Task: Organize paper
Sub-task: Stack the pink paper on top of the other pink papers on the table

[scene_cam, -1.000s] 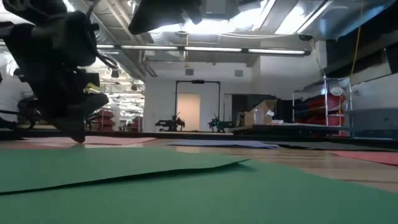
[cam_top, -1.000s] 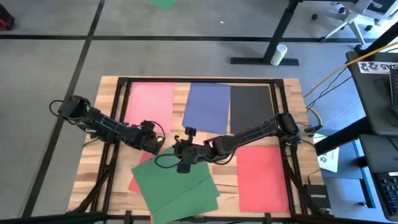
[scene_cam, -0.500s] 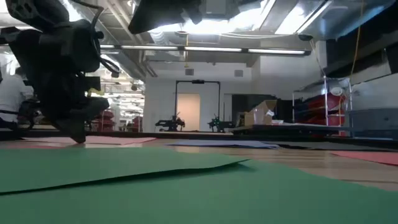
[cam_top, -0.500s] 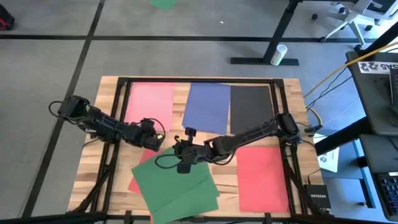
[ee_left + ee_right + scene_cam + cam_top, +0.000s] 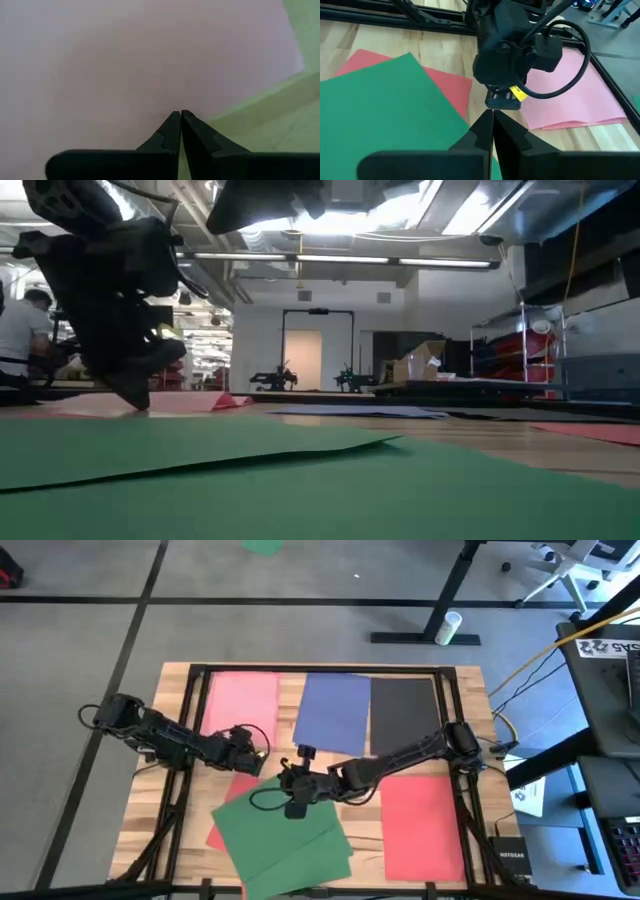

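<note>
Pinching shut at the near edge of the pink sheet (image 5: 240, 702), the left end effector (image 5: 243, 751) seems set to drag it; whether paper sits between its tips is hidden. The right end effector (image 5: 297, 787), closed and empty, pins the green sheets (image 5: 280, 832) on the counter (image 5: 178, 680).

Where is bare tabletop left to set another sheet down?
Little: a wood strip between the pink sheet and blue sheet, and a gap between the green sheets and the red sheet. Mid-table is crowded by the left gripper and right gripper.
</note>
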Tool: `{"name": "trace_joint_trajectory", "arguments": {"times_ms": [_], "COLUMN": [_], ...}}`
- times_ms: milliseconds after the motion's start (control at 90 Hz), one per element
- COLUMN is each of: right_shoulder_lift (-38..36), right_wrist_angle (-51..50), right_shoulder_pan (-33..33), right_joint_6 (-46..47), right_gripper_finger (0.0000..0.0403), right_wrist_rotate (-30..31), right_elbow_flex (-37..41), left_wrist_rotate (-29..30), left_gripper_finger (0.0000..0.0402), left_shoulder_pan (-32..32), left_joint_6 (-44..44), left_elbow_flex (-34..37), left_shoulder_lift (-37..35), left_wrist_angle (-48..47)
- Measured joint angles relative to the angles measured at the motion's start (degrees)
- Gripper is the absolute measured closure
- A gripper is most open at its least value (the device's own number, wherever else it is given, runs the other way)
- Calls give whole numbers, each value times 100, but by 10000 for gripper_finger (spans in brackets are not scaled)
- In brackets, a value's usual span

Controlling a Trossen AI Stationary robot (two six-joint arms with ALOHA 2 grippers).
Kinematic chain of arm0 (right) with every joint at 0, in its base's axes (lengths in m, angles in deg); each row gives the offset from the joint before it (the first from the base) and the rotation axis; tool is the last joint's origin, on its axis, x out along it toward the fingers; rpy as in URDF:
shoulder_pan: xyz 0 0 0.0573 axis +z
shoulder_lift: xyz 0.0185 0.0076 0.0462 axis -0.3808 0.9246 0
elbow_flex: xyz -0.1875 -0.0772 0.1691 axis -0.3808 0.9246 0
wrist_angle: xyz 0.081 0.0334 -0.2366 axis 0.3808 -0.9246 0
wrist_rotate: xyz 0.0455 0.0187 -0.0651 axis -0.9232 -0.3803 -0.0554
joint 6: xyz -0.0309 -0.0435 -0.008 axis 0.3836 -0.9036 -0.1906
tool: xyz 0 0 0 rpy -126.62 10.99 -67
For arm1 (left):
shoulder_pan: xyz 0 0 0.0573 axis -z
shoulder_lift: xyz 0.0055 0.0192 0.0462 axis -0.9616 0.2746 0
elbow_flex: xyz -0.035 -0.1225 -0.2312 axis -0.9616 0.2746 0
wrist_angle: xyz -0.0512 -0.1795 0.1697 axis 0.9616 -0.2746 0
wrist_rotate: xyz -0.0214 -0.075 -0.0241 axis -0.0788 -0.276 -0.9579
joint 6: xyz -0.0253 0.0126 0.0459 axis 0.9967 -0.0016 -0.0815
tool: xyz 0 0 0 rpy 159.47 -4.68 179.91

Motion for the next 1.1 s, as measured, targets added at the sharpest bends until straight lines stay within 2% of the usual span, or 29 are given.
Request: {"name": "trace_joint_trajectory", "arguments": {"times_ms": [300, 922, 1100], "right_shoulder_lift": [0, 0, 0], "right_wrist_angle": [-1, -2, -2], "right_shoulder_pan": [0, 0, 0], "right_joint_6": [0, -2, -4], "right_gripper_finger": [403, 403, 403], "right_wrist_rotate": [0, -2, -2], "right_elbow_flex": [0, 0, 0], "left_wrist_rotate": [-168, -81, -81], "left_gripper_finger": [402, 402, 402], "left_shoulder_pan": [327, 323, 332], "left_joint_6": [-30, 413, 464], "left_elbow_flex": [-100, -104, -213], "left_shoulder_lift": [2, -75, -230], "left_wrist_angle": [-75, -420, -912]}}
